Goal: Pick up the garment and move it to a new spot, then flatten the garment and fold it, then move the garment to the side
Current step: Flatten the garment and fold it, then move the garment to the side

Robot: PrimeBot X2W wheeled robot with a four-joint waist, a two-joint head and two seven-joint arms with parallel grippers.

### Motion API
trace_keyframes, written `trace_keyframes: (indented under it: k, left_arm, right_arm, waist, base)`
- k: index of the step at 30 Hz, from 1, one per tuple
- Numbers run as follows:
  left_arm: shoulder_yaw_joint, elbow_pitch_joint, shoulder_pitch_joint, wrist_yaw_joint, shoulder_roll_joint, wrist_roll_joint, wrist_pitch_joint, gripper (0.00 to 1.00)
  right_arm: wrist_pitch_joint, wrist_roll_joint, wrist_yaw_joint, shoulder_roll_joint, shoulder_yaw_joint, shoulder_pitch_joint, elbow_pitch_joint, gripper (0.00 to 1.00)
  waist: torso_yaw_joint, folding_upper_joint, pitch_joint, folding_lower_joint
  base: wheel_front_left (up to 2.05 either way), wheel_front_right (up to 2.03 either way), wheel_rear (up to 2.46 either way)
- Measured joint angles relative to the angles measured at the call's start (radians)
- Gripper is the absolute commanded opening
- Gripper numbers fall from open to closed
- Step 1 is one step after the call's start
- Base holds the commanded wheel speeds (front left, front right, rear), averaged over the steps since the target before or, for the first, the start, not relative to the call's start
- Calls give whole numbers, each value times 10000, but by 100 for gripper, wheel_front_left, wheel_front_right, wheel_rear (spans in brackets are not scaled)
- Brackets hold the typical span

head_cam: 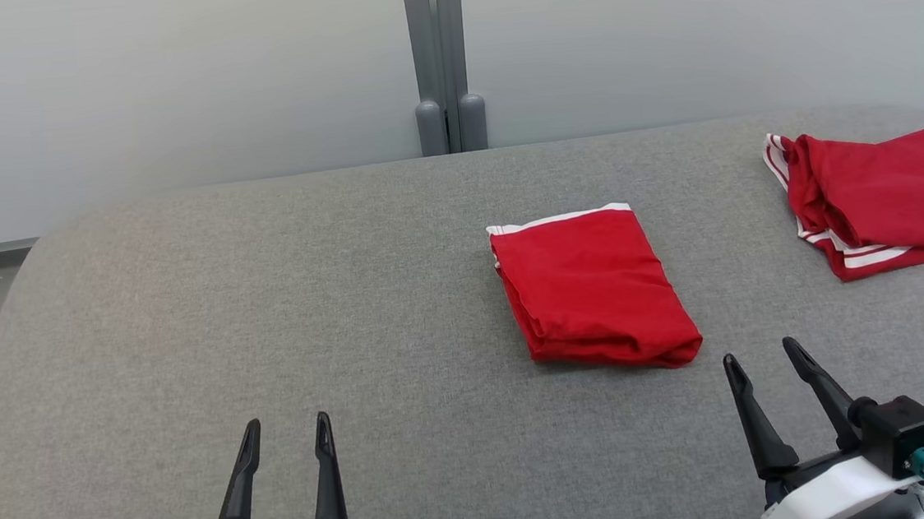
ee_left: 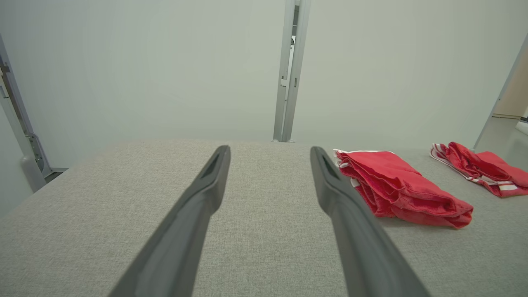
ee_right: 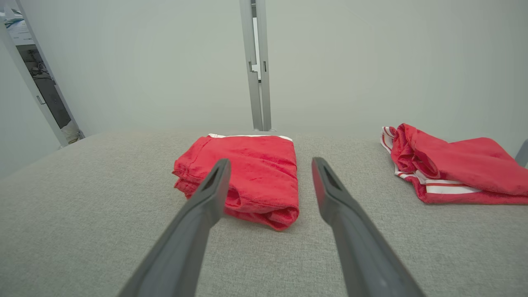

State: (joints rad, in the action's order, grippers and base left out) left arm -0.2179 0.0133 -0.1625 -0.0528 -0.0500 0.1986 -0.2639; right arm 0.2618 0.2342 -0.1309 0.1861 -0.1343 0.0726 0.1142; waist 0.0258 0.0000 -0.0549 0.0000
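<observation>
A red garment [head_cam: 588,287] with a white band along its far edge lies folded into a neat rectangle on the grey table [head_cam: 267,291], right of centre. It also appears in the left wrist view [ee_left: 396,187] and the right wrist view [ee_right: 251,177]. My left gripper [head_cam: 288,434] hovers open near the front edge, well left of the garment. My right gripper [head_cam: 762,355] is open just in front of the garment's near right corner, apart from it. Both hold nothing.
A second red garment [head_cam: 886,197] with white stripes lies loosely folded at the table's far right edge; it also shows in the right wrist view [ee_right: 453,169]. A grey post [head_cam: 444,55] stands behind the table against a pale wall. The table's left half is bare cloth.
</observation>
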Motion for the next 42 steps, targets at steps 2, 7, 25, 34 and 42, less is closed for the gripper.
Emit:
trace_keyframes:
  k: [2, 7, 25, 34, 42]
  left_arm:
    - [-48, -10, -28, -2, 0, 2, -2, 100]
    - [-198, -46, -126, 0, 0, -65, -2, 100]
    - [-123, -173, -126, 59, 0, -286, -2, 100]
    - [-98, -211, -123, 77, 0, -297, -2, 100]
    - [-100, -272, -123, 73, 0, -297, -2, 100]
  right_arm:
    - [0, -38, 0, -52, 69, 165, -31, 100]
    - [0, -130, 0, -188, 134, 409, -46, 100]
    - [0, -150, 0, -399, 196, 470, -19, 100]
    - [0, -155, 0, -395, 199, 469, 86, 100]
    - [0, -155, 0, -397, 198, 469, 102, 100]
  waist:
    - [-3, 0, -84, 0]
    - [67, 0, -211, 0]
    - [152, 0, -217, 0]
    - [207, 0, -166, 0]
    - [204, 0, -193, 0]
  base:
    - [0, 0, 0]
    - [0, 0, 0]
    - [0, 0, 0]
    - [0, 0, 0]
    - [0, 0, 0]
